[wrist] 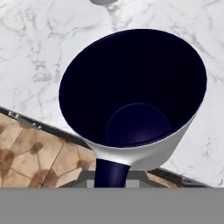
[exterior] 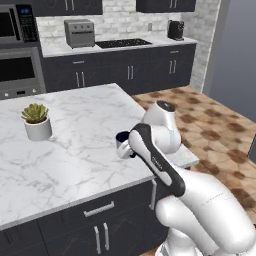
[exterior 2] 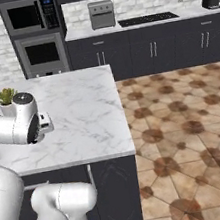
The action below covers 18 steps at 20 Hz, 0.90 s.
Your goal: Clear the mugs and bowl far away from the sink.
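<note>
The grey-white mug (wrist: 131,105) with a dark navy rim and inside is very close in the hand view, its navy handle pointing down toward my gripper (wrist: 111,181). The fingers themselves show on both sides of the mug's handle, and the mug hangs over the marble island's corner, so the gripper reads as shut on it. In the left base view the mug (exterior: 121,138) peeks out behind my forearm, just above the counter near its right edge. The green mug, the red bowl and the sink are out of view.
A white pot with a green plant (exterior: 37,121) stands on the marble island (exterior: 75,165), also visible as the plant (exterior 2: 6,97). The island's edge (wrist: 39,127) drops to the tiled floor (exterior 2: 186,129). Dark cabinets, an oven and a stove line the back wall.
</note>
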Available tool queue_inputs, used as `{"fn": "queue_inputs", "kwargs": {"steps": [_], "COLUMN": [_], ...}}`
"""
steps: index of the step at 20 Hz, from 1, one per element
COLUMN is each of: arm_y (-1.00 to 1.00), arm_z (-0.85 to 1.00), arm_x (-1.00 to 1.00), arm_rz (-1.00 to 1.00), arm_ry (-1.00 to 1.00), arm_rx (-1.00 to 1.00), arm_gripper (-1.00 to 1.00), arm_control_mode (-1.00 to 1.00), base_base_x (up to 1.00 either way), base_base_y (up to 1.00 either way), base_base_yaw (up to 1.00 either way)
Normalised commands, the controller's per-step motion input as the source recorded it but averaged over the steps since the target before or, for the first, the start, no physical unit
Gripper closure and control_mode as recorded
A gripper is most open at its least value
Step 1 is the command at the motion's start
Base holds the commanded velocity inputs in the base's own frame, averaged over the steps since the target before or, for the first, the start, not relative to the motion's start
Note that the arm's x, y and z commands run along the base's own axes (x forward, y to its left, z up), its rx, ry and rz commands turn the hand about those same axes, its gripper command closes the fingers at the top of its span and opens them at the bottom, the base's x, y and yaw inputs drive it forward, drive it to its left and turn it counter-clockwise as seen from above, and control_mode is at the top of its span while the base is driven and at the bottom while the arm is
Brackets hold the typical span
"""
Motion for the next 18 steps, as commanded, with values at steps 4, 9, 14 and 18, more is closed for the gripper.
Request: {"fn": "queue_inputs", "kwargs": {"steps": [4,9,14,18], "arm_y": [0.37,0.06,0.02,0.0], "arm_z": [-0.37,-0.42,-0.35,-0.29], "arm_x": [1.0,0.85,0.7,0.52], "arm_rz": [0.1,0.02,0.0,0.0], "arm_ry": [0.0,0.02,0.04,0.06], "arm_rx": [0.0,-0.01,-0.01,-0.01], "arm_gripper": [1.0,1.0,1.0,1.0], "arm_control_mode": [-1.0,-1.0,-1.0,-1.0], "base_base_x": [0.0,0.0,0.0,0.0], "base_base_y": [0.0,0.0,0.0,0.0], "base_base_yaw": [0.0,0.0,0.0,0.0]}}
